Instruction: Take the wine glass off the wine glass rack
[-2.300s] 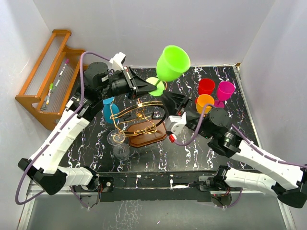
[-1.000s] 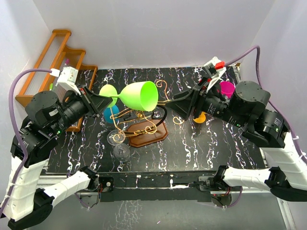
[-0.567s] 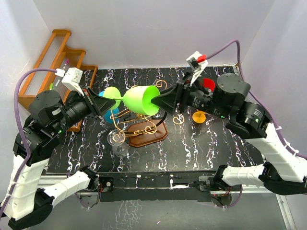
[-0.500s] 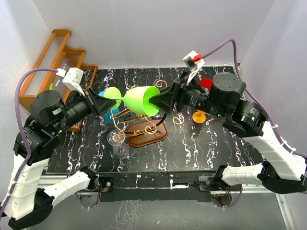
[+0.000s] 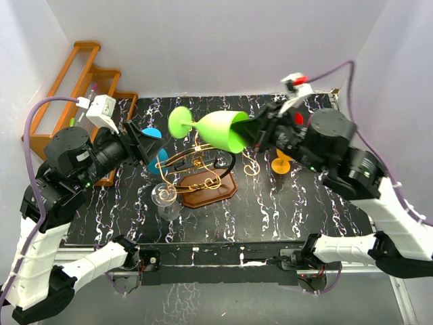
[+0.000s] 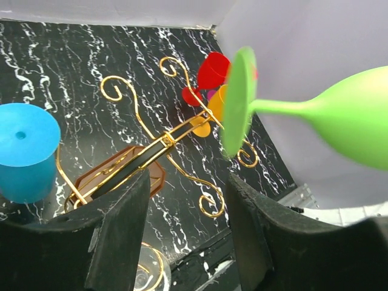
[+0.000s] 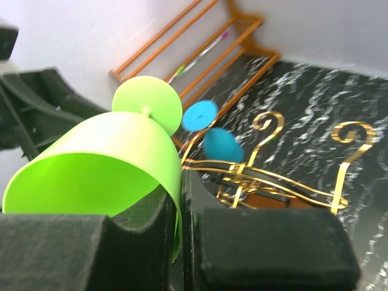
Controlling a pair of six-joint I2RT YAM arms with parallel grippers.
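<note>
The green wine glass [image 5: 216, 128] lies sideways in the air above the rack, foot toward the left. My right gripper [image 5: 252, 133] is shut on its rim; in the right wrist view the rim wall [image 7: 154, 157] sits pinched between the two pads. My left gripper [image 5: 143, 143] is open and empty, a little left of the glass's foot [image 6: 237, 100]. The wine glass rack [image 5: 196, 166], gold wire with a black loop on a reddish-brown base, stands below; it also shows in the left wrist view [image 6: 159, 142]. A blue glass [image 5: 154, 150] stays by the rack.
A clear glass [image 5: 165, 202] hangs upside down from the front left of the rack. Red [image 5: 298, 118] and orange [image 5: 283, 161] glasses sit at the back right. An orange-brown stepped shelf [image 5: 74, 88] with pens leans at the back left wall. White walls close in on three sides.
My left gripper has let go of the glass's foot and opened. My right gripper has closed on the rim and carried the green glass right and upward.
</note>
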